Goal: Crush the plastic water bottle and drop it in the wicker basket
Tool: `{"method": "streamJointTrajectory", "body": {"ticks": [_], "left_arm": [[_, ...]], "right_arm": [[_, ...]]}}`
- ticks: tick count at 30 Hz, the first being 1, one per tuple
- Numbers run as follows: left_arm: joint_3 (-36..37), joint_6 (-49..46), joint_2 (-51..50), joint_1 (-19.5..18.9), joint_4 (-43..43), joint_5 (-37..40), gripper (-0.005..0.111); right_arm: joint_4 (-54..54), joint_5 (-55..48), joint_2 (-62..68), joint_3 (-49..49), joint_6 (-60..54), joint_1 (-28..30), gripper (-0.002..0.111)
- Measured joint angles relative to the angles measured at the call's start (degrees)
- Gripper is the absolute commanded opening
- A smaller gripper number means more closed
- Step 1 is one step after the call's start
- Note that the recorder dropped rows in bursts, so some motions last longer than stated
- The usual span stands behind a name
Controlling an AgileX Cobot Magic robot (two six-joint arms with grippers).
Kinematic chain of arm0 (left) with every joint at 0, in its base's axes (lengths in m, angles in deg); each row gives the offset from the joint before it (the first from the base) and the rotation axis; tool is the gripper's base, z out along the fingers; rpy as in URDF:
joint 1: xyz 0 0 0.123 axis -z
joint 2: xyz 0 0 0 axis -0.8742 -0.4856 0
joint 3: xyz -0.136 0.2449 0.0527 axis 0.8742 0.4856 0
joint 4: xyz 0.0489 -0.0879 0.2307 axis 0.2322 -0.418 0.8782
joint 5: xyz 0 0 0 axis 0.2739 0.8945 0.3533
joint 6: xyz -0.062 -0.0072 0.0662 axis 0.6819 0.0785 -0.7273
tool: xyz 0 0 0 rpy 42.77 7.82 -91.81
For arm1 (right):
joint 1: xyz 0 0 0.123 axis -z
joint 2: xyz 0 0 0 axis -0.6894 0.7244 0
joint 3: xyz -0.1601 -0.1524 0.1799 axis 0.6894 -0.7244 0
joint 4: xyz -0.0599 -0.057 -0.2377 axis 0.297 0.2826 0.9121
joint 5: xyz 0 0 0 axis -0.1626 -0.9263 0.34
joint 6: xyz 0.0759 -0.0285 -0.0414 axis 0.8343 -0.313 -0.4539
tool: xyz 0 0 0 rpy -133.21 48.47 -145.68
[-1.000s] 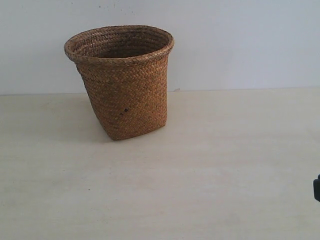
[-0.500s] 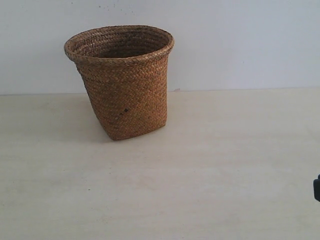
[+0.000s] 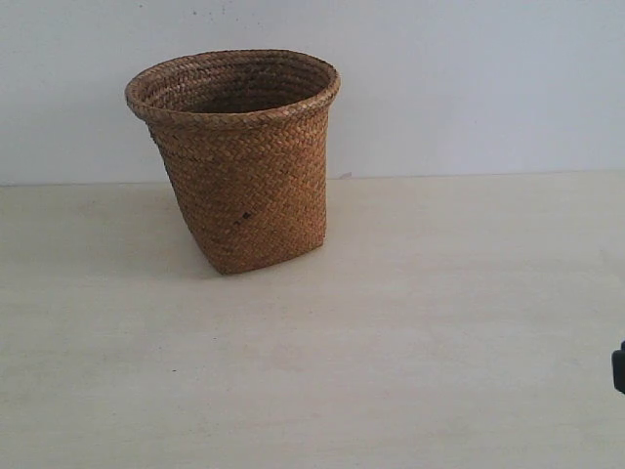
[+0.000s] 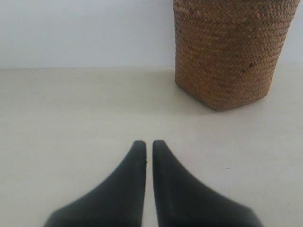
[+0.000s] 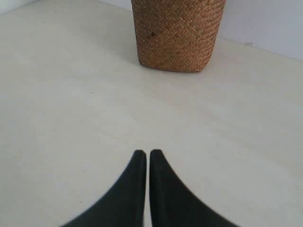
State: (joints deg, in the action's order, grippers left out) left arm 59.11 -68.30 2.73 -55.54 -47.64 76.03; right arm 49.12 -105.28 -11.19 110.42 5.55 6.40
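Observation:
The brown wicker basket (image 3: 239, 161) stands upright at the back left of the pale table. The plastic water bottle shows in no view. My left gripper (image 4: 146, 143) is shut with nothing held, hanging over bare table short of the wicker basket (image 4: 227, 52). Over bare table too, my right gripper (image 5: 143, 152) is shut and empty, the wicker basket (image 5: 176, 34) well beyond its tips. In the exterior view only a dark sliver of the right arm (image 3: 618, 369) pokes in at the right edge.
A plain white wall (image 3: 469, 88) rises right behind the table (image 3: 391, 322). Inside of the basket is partly visible from the exterior view.

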Motion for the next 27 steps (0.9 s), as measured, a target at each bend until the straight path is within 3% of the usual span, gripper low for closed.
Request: {"method": "streamJointTrajectory", "body": {"ticks": [27], "left_arm": [[0.0,-0.7,0.0,-2.0,0.0,0.0,0.004]], "right_arm": [[0.0,0.0,0.0,0.0,0.0,0.0,0.000]]}}
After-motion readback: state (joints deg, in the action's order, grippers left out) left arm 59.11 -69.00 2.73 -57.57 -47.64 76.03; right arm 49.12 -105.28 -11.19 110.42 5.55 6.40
